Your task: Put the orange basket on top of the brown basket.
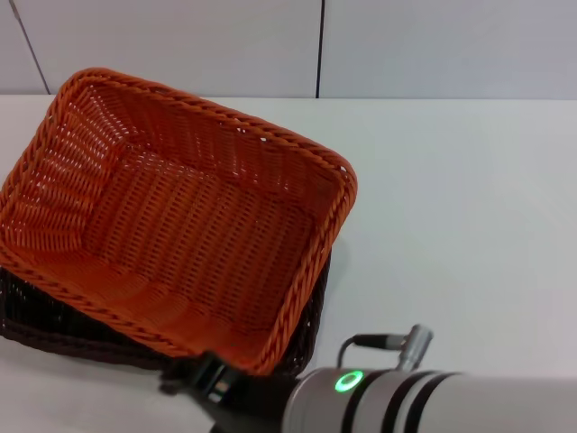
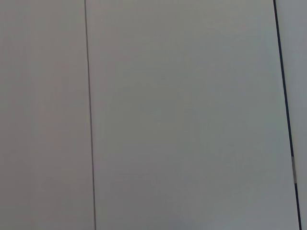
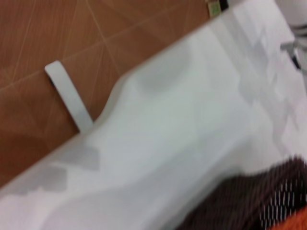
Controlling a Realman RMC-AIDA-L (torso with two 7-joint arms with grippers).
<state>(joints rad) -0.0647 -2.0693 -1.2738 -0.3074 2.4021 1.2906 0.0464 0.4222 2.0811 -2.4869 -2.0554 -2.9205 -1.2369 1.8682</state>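
The orange basket (image 1: pixel 198 216) lies tilted on top of the brown basket (image 1: pixel 36 320) at the left of the white table. Only the brown basket's near, left and right edges show beneath it. My right gripper (image 1: pixel 203 379) is at the orange basket's near rim, by its front corner, with the arm coming in from the bottom right. The right wrist view shows part of the brown basket (image 3: pixel 240 201) and a sliver of the orange basket (image 3: pixel 292 223). My left gripper is out of view; its wrist view shows only a pale wall.
The white table (image 1: pixel 451 225) stretches to the right of the baskets, with a panelled wall (image 1: pixel 315 45) behind it. The right wrist view shows the table's edge (image 3: pixel 120 120) and a brown tiled floor (image 3: pixel 57 28) beyond it.
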